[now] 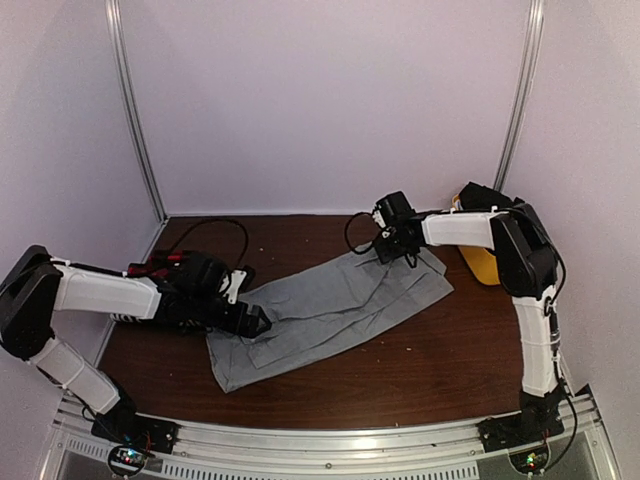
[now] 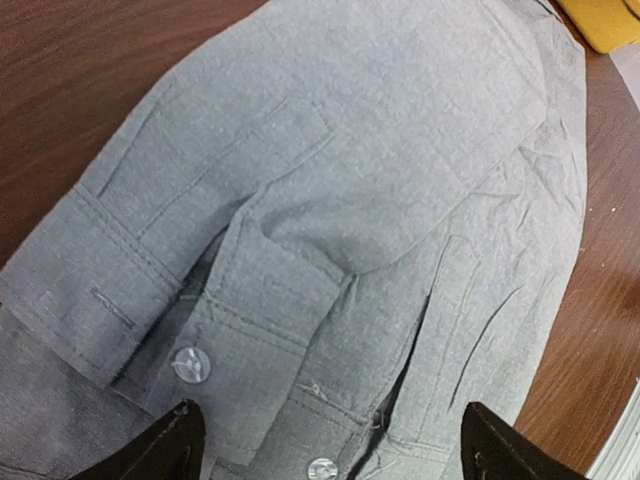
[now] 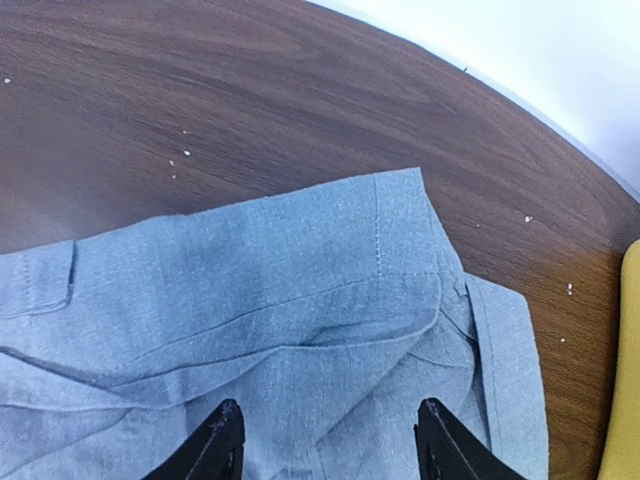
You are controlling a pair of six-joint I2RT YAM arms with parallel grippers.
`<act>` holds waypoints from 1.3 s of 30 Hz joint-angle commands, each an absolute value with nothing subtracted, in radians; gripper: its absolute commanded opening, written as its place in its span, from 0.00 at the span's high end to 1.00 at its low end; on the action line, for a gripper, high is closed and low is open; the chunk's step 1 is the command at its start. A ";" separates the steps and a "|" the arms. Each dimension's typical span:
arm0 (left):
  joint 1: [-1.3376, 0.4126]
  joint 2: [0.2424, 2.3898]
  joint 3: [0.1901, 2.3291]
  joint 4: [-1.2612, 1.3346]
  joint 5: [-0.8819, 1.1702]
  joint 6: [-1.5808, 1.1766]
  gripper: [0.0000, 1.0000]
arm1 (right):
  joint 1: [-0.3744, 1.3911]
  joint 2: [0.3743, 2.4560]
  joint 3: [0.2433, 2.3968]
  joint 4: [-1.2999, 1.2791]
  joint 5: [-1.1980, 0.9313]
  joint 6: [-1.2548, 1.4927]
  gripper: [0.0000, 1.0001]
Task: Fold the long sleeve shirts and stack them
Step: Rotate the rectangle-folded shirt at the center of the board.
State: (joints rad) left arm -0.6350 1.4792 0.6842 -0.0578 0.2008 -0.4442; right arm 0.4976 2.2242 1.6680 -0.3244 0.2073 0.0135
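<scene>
A grey long sleeve shirt (image 1: 335, 305) lies partly folded across the middle of the brown table (image 1: 420, 380), running from lower left to upper right. My left gripper (image 1: 255, 322) hangs over its left end. In the left wrist view the left gripper (image 2: 335, 450) is open above a buttoned cuff (image 2: 190, 362) and a folded sleeve. My right gripper (image 1: 400, 255) is over the shirt's far right corner. In the right wrist view the right gripper (image 3: 330, 450) is open too, with flat folded cloth (image 3: 300, 300) below its fingers. A red-and-black patch (image 1: 165, 262) shows behind the left arm; I cannot tell what it is.
A yellow bin (image 1: 480, 262) stands at the back right beside the right arm, and its edge shows in both wrist views (image 2: 605, 20) (image 3: 625, 400). The left arm's black cable (image 1: 215, 228) loops above the table at the back left. White walls close in the back and sides.
</scene>
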 commanded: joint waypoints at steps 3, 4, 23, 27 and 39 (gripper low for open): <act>-0.654 1.514 0.647 -0.041 0.247 -0.459 0.11 | 0.494 2.017 1.545 -0.314 0.167 0.072 0.41; -0.662 1.521 0.644 -0.039 0.248 -0.461 0.11 | 0.494 1.993 1.522 -0.311 0.153 0.088 0.40; -1.042 1.707 0.748 -0.039 0.369 -0.499 0.18 | 0.415 1.844 1.110 -0.251 0.002 0.350 0.38; -1.091 1.722 0.810 -0.081 0.376 -0.437 0.19 | 0.376 1.909 1.139 -0.218 -0.048 0.331 0.37; -1.091 1.583 0.871 -0.008 0.191 -0.370 0.05 | 0.365 2.192 1.453 -0.229 -0.080 0.195 0.39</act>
